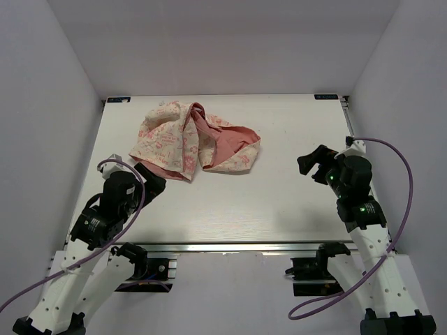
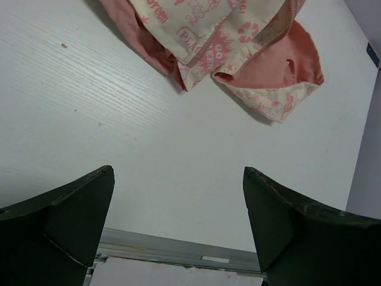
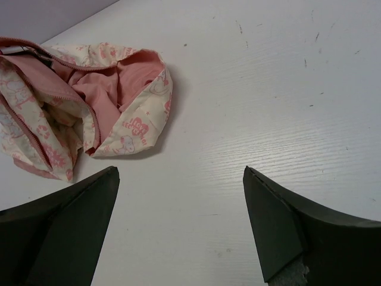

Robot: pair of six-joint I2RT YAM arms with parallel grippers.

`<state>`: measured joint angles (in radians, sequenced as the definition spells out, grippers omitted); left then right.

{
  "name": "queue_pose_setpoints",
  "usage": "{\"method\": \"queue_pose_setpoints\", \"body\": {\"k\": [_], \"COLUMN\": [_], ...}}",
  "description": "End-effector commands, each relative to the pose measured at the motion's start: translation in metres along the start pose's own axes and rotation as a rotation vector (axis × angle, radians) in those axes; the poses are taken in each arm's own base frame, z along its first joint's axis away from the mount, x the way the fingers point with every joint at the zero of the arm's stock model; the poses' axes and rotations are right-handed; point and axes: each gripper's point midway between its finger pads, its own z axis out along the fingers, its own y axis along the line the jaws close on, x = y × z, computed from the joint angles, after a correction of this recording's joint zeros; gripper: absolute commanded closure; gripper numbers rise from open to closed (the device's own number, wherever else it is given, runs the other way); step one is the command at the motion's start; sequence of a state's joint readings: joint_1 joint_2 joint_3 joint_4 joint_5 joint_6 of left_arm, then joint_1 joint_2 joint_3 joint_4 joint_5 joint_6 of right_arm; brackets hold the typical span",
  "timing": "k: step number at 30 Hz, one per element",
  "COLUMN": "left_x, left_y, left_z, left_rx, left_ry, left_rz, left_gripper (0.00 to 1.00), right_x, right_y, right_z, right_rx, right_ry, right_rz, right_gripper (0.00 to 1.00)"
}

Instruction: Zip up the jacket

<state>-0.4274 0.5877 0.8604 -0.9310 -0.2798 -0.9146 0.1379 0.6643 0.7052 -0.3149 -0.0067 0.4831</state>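
**Jacket bunched, both arms standing off**

Top view: the jacket [image 1: 195, 139] lies crumpled, lining exposed, far-left on the worktop [image 1: 279, 202].
Left wrist: the left end effector [image 2: 178, 226] is spread apart, empty, with the jacket ahead.
Right wrist: the right end effector [image 3: 181, 226] is likewise apart, probably staged to flatten the jacket first.

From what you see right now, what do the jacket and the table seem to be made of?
The jacket: thin soft fabric, matt, cream with pink print outside, plain salmon-pink lining; it lies crumpled in loose folds. Its zipper: pink tape with fine teeth, plastic or metal unclear. The table: hard matt white board with faint wood-grain lines, probably laminate.
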Motion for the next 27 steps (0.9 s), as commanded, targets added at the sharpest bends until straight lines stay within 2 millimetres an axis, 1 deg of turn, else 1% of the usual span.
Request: {"method": "queue_pose_setpoints", "body": {"k": [1, 4, 6, 7, 8, 13, 14, 16, 17, 18, 19, 20, 21, 22, 23, 24, 25, 26, 27], "left_x": [-0.005, -0.006, -0.006, -0.007, -0.007, -0.006, -0.003, -0.001, 0.002, 0.007, 0.011, 0.008, 0.019, 0.021, 0.02, 0.019, 0.026, 0.021, 0.021], "left_y": [0.007, 0.01, 0.012, 0.013, 0.015, 0.018, 0.019, 0.015, 0.015, 0.012, 0.01, 0.001, 0.0, -0.004, -0.011, -0.016, -0.014, -0.024, -0.028], "left_z": [-0.003, -0.003, -0.003, -0.003, -0.003, 0.0, 0.002, 0.009, 0.013, 0.024, 0.03, 0.038, 0.053, 0.06, 0.069, 0.077, 0.092, 0.102, 0.11], "left_rx": [-0.053, -0.091, -0.105, -0.114, -0.122, -0.135, -0.137, -0.123, -0.127, -0.126, -0.125, -0.095, -0.109, -0.111, -0.097, -0.096, -0.13, -0.102, -0.097], "left_ry": [-0.012, -0.009, -0.002, -0.007, -0.008, -0.014, -0.003, 0.004, 0.015, 0.038, 0.056, 0.048, 0.102, 0.116, 0.117, 0.123, 0.153, 0.133, 0.13], "left_rz": [-0.014, -0.014, -0.009, -0.005, -0.005, -0.003, 0.005, 0.008, 0.014, 0.032, 0.042, 0.067, 0.095, 0.102, 0.12, 0.133, 0.151, 0.178, 0.189], "left_gripper": [0.02, 0.02, 0.02, 0.02, 0.02, 0.02, 0.02, 0.02, 0.02, 0.02, 0.02, 0.02, 0.02, 0.02, 0.02, 0.02, 0.02, 0.02, 0.02], "right_x": [-0.013, -0.012, -0.006, -0.006, -0.006, -0.011, -0.01, -0.005, 0.001, 0.002, 0.006, 0.013, 0.015, 0.017, 0.024, 0.026, 0.027, 0.036, 0.041], "right_y": [0.007, 0.007, 0.004, 0.004, -0.002, -0.008, -0.008, 0.001, 0.008, 0.011, 0.015, 0.013, 0.017, 0.019, 0.02, 0.029, 0.034, 0.035, 0.039], "right_z": [-0.003, -0.005, -0.004, -0.004, -0.003, -0.004, -0.002, 0.0, 0.003, 0.005, 0.007, 0.016, 0.02, 0.023, 0.032, 0.037, 0.041, 0.05, 0.057], "right_rx": [-0.019, -0.029, -0.029, -0.031, -0.001, 0.059, 0.056, -0.005, -0.05, -0.062, -0.086, -0.08, -0.097, -0.109, -0.116, -0.165, -0.186, -0.183, -0.177], "right_ry": [-0.036, -0.055, -0.055, -0.061, -0.072, -0.068, -0.059, -0.028, 0.004, 0.02, 0.052, 0.092, 0.116, 0.136, 0.174, 0.188, 0.196, 0.23, 0.235], "right_rz": [-0.001, -0.001, 0.005, 0.011, 0.024, 0.065, 0.055, 0.008, -0.009, -0.01, -0.017, -0.02, -0.018, -0.014, -0.003, 0.006, 0.011, 0.03, 0.017], "right_gripper": [0.1, 0.11, 0.11, 0.11, 0.11, 0.11, 0.11, 0.11, 0.11, 0.11, 0.11, 0.11, 0.11, 0.11, 0.11, 0.11, 0.11, 0.11, 0.11]}}
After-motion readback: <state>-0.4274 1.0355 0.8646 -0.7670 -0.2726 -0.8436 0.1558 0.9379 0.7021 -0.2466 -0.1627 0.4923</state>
